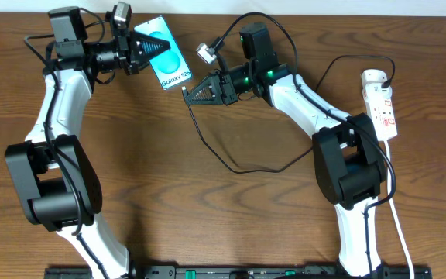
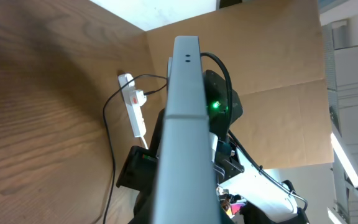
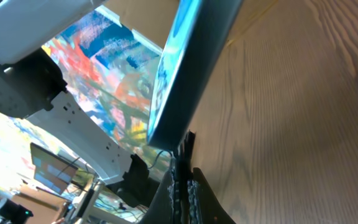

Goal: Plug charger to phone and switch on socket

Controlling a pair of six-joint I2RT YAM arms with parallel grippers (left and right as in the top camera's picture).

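The move ahead turns on how the plug tip lines up with the phone's lower short end. The small flat phone (image 1: 169, 63) with the cyan-blue screen is held off the brown wooden worktop (image 1: 231, 225) by the left jaws (image 1: 155, 46), which are clamped on its upper part. In the overhead view its long axis runs from upper left to lower right. The lower end therefore points at the right jaws (image 1: 192, 93), which sit just beside it, below and to its right.

The right jaws are pressed almost together. They seem to pinch the small plug tip of the long thin black charger (image 1: 231, 168), whose cable loops down behind them over the worktop. In the right wrist view the tip sits just under the phone's dark edge (image 3: 179, 68), near it, but contact cannot be made out.

The right arm is the nearer one for the insertion, which I judge needs a short push up and left along the phone's axis.

The narrow white socket (image 1: 382, 105) with red switch marks lies well apart, at the far right.
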